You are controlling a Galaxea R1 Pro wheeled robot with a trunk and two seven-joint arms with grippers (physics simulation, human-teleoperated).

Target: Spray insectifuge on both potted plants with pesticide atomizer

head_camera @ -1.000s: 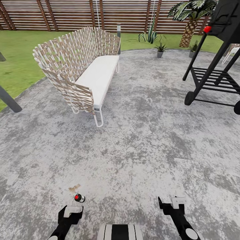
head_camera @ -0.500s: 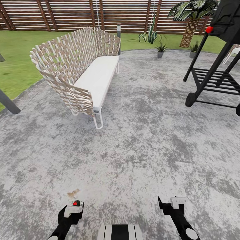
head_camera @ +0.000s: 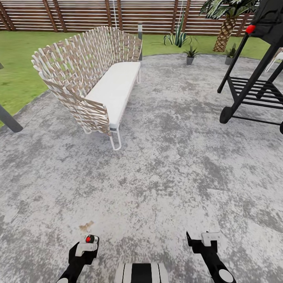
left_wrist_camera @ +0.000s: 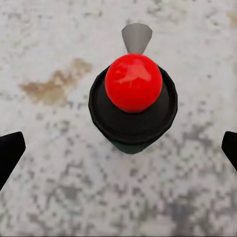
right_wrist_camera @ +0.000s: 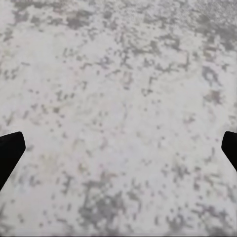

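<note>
The pesticide atomizer [head_camera: 91, 239] stands upright on the stone patio, seen from above as a red round cap on a black collar. In the left wrist view the atomizer [left_wrist_camera: 133, 98] sits between my left gripper's [left_wrist_camera: 120, 148] wide-apart fingers, a grey nozzle poking from it. My left gripper [head_camera: 87, 248] is open, just above and behind the bottle. Open over bare stone is my right gripper [head_camera: 204, 239], with nothing between its fingers [right_wrist_camera: 10, 153]. Two potted plants [head_camera: 190, 53] [head_camera: 230, 53] stand far off at the patio's back edge.
A wicker sofa [head_camera: 94, 82] with a white cushion stands ahead on the left. A black wheeled grill [head_camera: 255, 90] is at the right. Behind the pots are a striped agave [head_camera: 179, 38], a palm [head_camera: 226, 23] and the slat fence [head_camera: 78, 13]. A brown stain [head_camera: 85, 226] marks the stone.
The whole view has shifted as the camera moved forward. The atomizer now lies closer under my left gripper than a second ago. Both grippers stay open.
</note>
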